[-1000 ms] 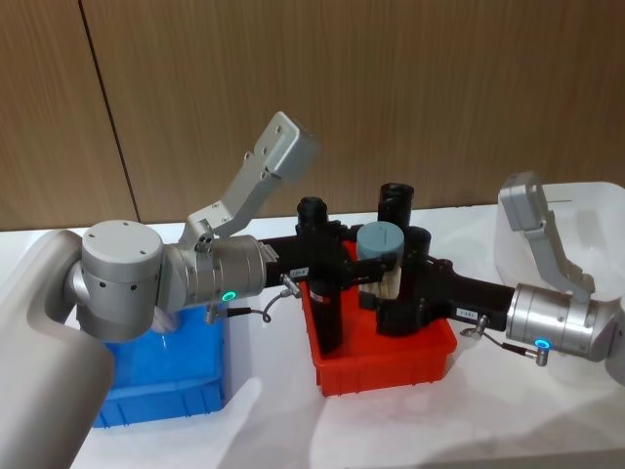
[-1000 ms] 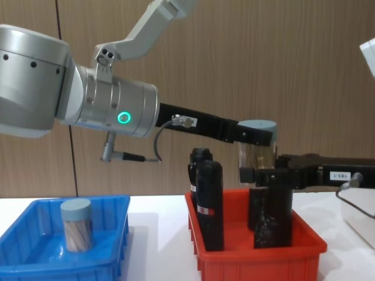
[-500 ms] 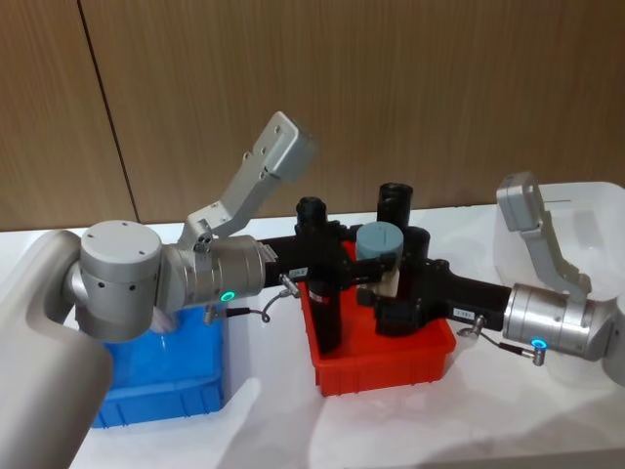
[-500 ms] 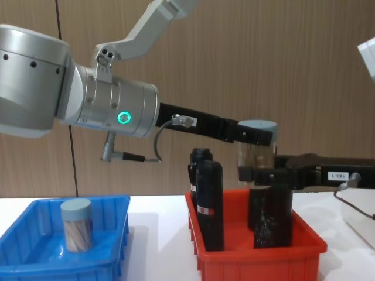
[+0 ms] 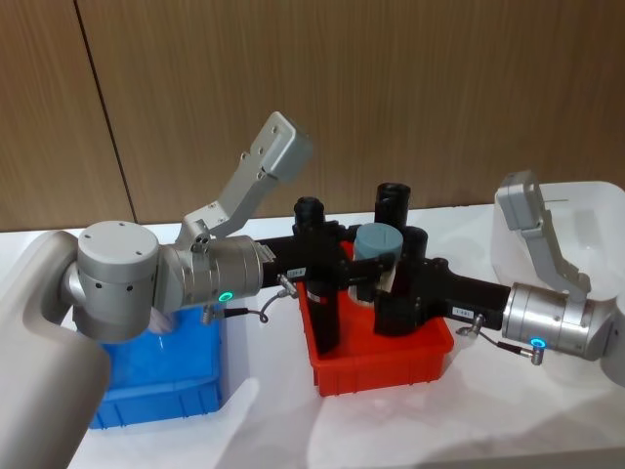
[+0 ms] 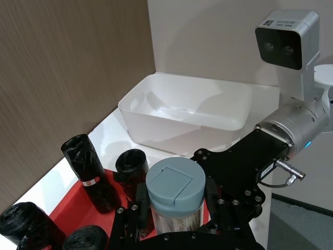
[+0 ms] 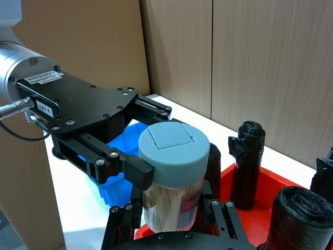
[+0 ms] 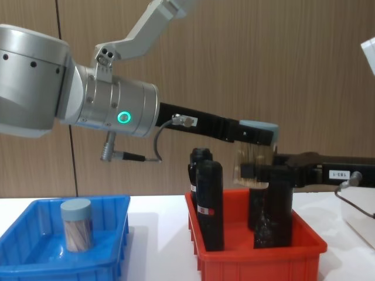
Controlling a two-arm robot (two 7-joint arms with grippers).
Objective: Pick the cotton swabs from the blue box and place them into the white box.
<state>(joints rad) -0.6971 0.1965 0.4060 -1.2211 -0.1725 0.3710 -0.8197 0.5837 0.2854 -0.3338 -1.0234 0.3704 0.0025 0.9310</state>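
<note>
A cotton swab jar with a grey-blue lid hangs above the red bin. My left gripper is shut on it just under the lid. My right gripper comes in from the opposite side and is shut on the lower body of the jar. A second jar stands upright in the blue box on the left. The white box sits at the far right, behind the right arm.
The red bin in the middle holds several tall black cylinders directly under and beside the held jar. A wood-panel wall rises behind the table. In the left wrist view the white box's wall stands just past the red bin.
My right gripper has closed on the jar's lower body. The left gripper keeps holding the jar in nearly the same spot.
</note>
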